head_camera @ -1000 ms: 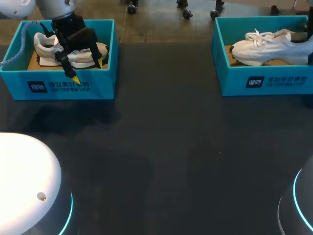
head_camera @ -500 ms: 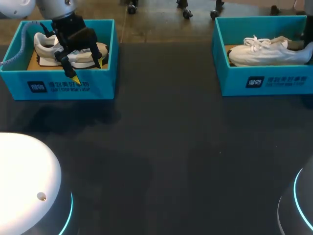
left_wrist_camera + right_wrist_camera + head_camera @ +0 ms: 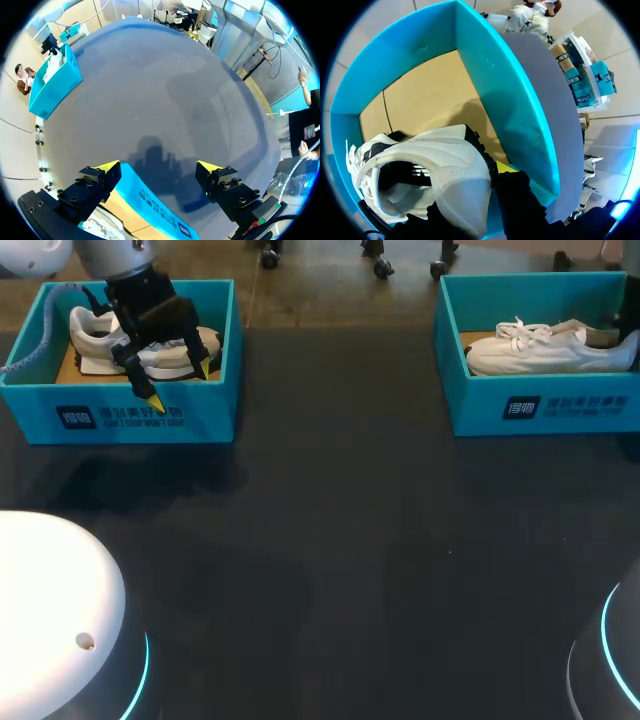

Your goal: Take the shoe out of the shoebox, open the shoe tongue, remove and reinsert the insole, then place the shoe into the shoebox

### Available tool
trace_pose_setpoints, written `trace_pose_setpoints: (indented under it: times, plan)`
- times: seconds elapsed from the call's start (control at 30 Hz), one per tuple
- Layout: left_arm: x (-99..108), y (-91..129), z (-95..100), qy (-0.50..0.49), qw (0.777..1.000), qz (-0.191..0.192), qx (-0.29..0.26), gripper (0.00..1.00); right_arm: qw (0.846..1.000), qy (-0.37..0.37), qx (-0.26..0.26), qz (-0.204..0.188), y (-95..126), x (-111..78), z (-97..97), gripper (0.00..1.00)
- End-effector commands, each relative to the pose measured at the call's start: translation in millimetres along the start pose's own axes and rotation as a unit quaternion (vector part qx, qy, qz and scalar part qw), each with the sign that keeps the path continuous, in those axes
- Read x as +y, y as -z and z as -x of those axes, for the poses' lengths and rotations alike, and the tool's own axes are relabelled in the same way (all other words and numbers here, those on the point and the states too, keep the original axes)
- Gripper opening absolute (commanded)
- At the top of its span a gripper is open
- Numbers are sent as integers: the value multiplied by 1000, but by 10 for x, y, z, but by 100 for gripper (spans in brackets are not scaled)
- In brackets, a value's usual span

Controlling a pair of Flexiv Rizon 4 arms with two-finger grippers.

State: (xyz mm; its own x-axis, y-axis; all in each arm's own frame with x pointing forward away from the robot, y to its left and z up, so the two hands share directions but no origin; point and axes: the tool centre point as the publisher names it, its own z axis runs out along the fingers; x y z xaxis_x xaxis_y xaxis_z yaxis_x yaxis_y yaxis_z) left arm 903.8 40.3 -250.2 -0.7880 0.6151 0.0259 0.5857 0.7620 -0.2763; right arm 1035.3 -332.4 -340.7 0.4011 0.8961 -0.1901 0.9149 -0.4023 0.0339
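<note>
While the left gripper (image 3: 177,384) hangs over the left box (image 3: 120,415), its 2 yellow tips stand wide apart with nothing between them. 1 tip sits over the box's front wall, the other over the inside. In the left wrist view that front wall runs slantwise under the gap between the tips, with a scrap of white shoe showing below 1 finger.

Left shoe (image 3: 95,335): white with dark trim, on its sole inside the left box. The gripper's black body covers its middle from the head camera, so only heel and toe show.

Right box (image 3: 540,410): at the table's far right, well apart from the left box. Dark table (image 3: 330,540) lies between the 2 boxes.

Right shoe (image 3: 540,348): white, low inside the right box just over the tan floor, laces up, toe toward the middle of the table, heel toward the right edge of the head view.

Right gripper (image 3: 480,210): at the heel of the right shoe, inside the box. Head view shows only a dark sliver of it at the frame's edge. In its own wrist view the heel fills the space right at the gripper. Whether it clamps the heel or merely sits against it: cannot tell. A blue box wall rises just beside it, and another closes off the far end ahead of the shoe.
</note>
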Motion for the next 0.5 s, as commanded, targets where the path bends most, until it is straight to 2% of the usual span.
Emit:
trace_pose_setpoints:
  times: [0.03, 0.5]
  plan:
    - [1, 5, -4, 0, 1000, 1, 1, 100, 1000, 20, 0, -1, -54, -11, 45, 0]
    - [1, 5, -4, 0, 1000, 1, 1, 100, 998, 61, -5, 2, -102, -42, 37, 0]
